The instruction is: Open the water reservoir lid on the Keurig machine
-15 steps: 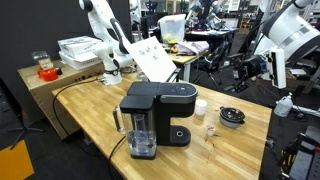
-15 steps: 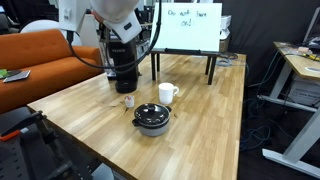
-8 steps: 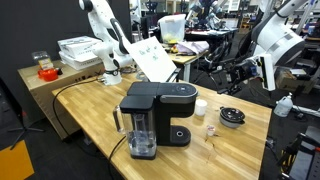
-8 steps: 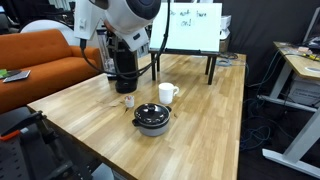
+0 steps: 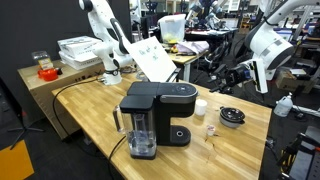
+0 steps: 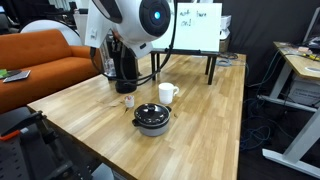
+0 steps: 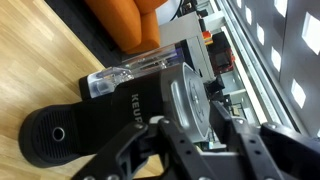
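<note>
The black Keurig machine [image 5: 158, 115] stands in the middle of the wooden table [image 5: 90, 115], with its clear water tank [image 5: 141, 138] on the near side. The tank's lid [image 5: 143, 95] lies flat and down. In the wrist view the Keurig machine [image 7: 110, 115] shows from above, with its clear water tank [image 7: 125, 72] and silver brew head [image 7: 185, 100]. My gripper [image 7: 198, 135] hangs in the air well away from the machine. Its fingers [image 7: 160, 140] stand apart with nothing between them. In an exterior view the gripper [image 5: 233, 78] is off to the table's far right.
A white cup [image 5: 201, 107] and a round black dish [image 5: 232, 117] stand beside the machine. A white sign board [image 5: 155, 60] stands behind it. In an exterior view a white mug [image 6: 168, 93], the black dish [image 6: 152, 118] and an orange sofa [image 6: 45, 60] show.
The arm has swung in from the side toward the table and the machine. The machine, cup and dish have not moved.
</note>
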Controlling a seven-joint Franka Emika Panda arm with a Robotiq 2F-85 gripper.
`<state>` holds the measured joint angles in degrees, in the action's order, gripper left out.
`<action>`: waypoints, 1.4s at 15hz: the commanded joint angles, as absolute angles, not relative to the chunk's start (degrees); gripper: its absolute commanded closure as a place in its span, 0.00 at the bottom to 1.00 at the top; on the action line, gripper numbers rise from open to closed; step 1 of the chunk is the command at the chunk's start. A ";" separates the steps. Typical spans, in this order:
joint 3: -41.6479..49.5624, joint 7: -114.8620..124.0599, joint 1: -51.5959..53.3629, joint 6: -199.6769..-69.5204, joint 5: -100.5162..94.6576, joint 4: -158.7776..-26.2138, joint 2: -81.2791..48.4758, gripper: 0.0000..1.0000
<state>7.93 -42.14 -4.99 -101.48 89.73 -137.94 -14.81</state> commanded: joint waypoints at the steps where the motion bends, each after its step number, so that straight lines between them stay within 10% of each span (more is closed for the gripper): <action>1: 8.08 -42.85 -5.83 -99.90 90.01 -136.50 -16.36 0.89; 21: 6.11 -41.30 -2.18 -102.12 88.25 -129.92 -24.00 1.00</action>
<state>6.38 -42.11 -2.31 -101.62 89.40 -131.53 -23.26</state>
